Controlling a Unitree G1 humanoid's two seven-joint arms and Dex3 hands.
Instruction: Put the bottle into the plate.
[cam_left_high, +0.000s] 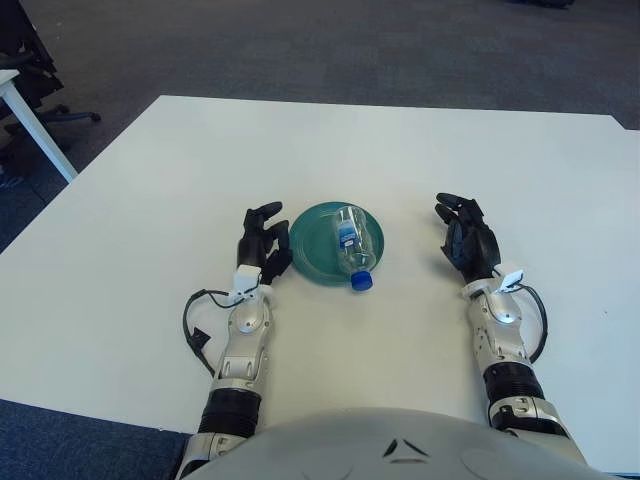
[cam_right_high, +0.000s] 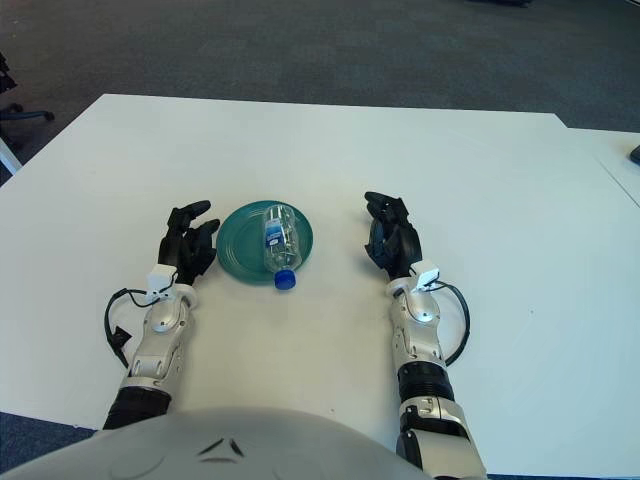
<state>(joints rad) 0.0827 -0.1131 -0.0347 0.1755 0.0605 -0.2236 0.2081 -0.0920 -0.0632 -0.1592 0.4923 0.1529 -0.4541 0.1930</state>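
Clear water bottle (cam_left_high: 350, 244) lies on its side in green plate (cam_left_high: 312, 249), blue cap (cam_left_high: 361, 281) overhanging near rim. Left hand (cam_left_high: 262, 243) just beside plate, fingers loosely spread, empty. Right hand (cam_left_high: 468, 240) well apart, likewise relaxed, empty. White table (cam_left_high: 150, 200).

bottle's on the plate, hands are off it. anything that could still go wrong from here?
The bottle lies on its side on the green plate, its blue cap overhanging the near rim, so it might roll or slide off. The left hand sits right beside the plate's left edge and could nudge it. The right hand is well clear.
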